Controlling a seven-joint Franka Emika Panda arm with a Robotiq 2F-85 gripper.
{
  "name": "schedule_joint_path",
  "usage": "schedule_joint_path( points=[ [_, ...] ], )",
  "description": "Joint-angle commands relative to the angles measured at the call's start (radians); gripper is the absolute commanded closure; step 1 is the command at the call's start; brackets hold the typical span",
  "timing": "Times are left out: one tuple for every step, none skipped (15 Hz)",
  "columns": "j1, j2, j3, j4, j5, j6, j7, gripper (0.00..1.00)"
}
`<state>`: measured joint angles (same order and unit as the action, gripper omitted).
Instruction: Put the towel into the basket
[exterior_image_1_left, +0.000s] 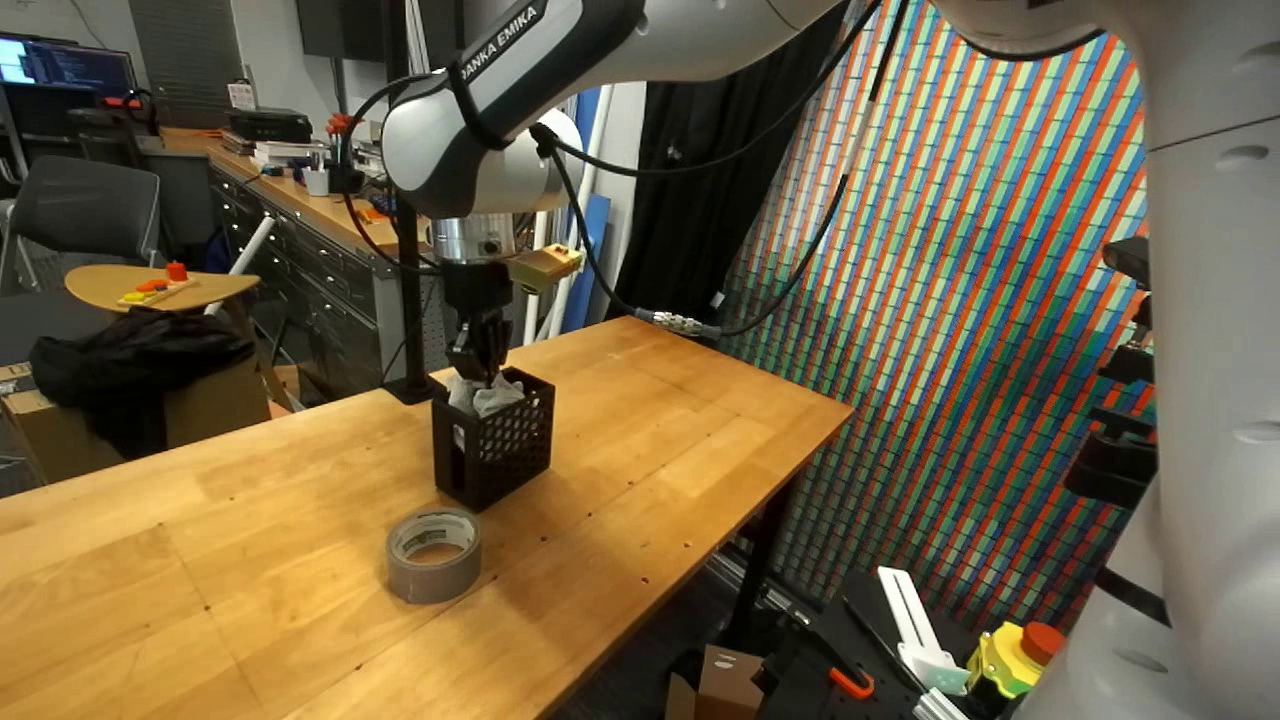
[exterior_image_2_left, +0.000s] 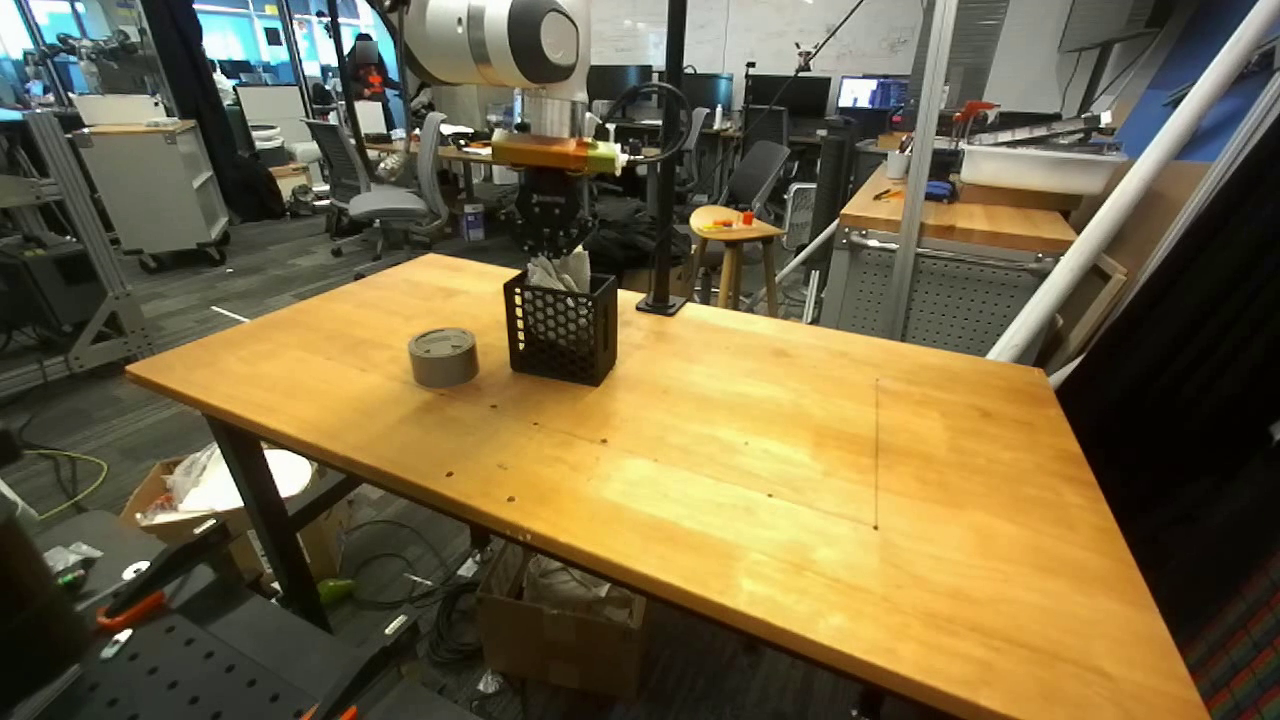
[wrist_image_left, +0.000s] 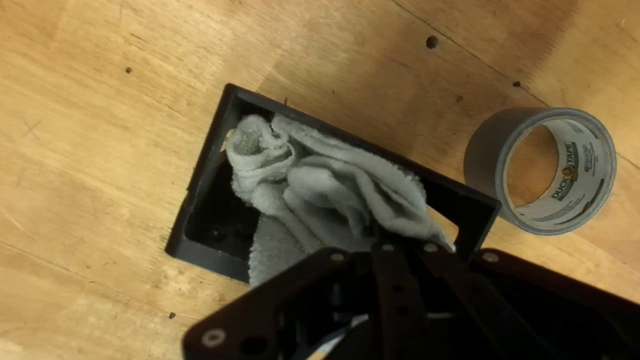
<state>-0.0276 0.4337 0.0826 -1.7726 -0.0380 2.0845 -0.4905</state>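
The pincer (exterior_image_1_left: 487, 376) is pointing down over the black honeycomb-walled basket (exterior_image_1_left: 500, 475), with the Franka Emika arm (exterior_image_1_left: 690, 45) reaching in above it. The pale gray terry towel (wrist_image_left: 325, 190) is lying bunched directly beneath the pincer — inside the basket, its upper folds rising past the rim in both exterior views. In the wrist view, most of the folds are spreading out ahead of the pincer, and a dark part of the basket's inside is showing ahead and to the left. The pincer's fingers (wrist_image_left: 397, 280) are appearing near each other, but their tips are blending into the dark at the towel's folds — I am unable to make out whether they are gripping it. A gray roll of Duck Tape (wrist_image_left: 492, 155) is lying flat on the wooden desk (exterior_image_2_left: 800, 420), lower than the pincer and to its right in the wrist view, just beside the basket. Near the pincer, a black post (exterior_image_2_left: 670, 180) is standing upright at the desk's edge. Well apart from the pincer, beyond that edge, a wooden stool (exterior_image_2_left: 730, 236) is carrying small bright pieces (exterior_image_2_left: 748, 217).
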Motion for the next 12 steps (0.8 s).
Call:
schedule_joint_path(
  points=[
    [-0.027, 0.039, 0.019, 0.025, 0.053, 0.028, -0.042, 1.00],
    [-0.032, 0.052, 0.020, 0.023, 0.062, 0.039, -0.048, 1.00],
    [-0.036, 0.062, 0.022, 0.021, 0.068, 0.050, -0.053, 1.00],
    [-0.040, 0.072, 0.023, 0.018, 0.071, 0.062, -0.057, 1.00],
    [-0.045, 0.085, 0.024, 0.018, 0.077, 0.070, -0.062, 1.00],
    [-0.052, 0.100, 0.027, 0.019, 0.085, 0.077, -0.069, 1.00],
    [-0.057, 0.112, 0.030, 0.019, 0.092, 0.080, -0.077, 1.00],
    [-0.064, 0.128, 0.035, 0.022, 0.101, 0.086, -0.085, 1.00],
    [-0.071, 0.145, 0.040, 0.026, 0.111, 0.089, -0.094, 1.00],
    [-0.077, 0.157, 0.047, 0.031, 0.122, 0.092, -0.104, 1.00],
    [-0.084, 0.173, 0.053, 0.041, 0.137, 0.093, -0.115, 1.00],
    [-0.092, 0.187, 0.061, 0.050, 0.156, 0.095, -0.130, 1.00]
  ],
)
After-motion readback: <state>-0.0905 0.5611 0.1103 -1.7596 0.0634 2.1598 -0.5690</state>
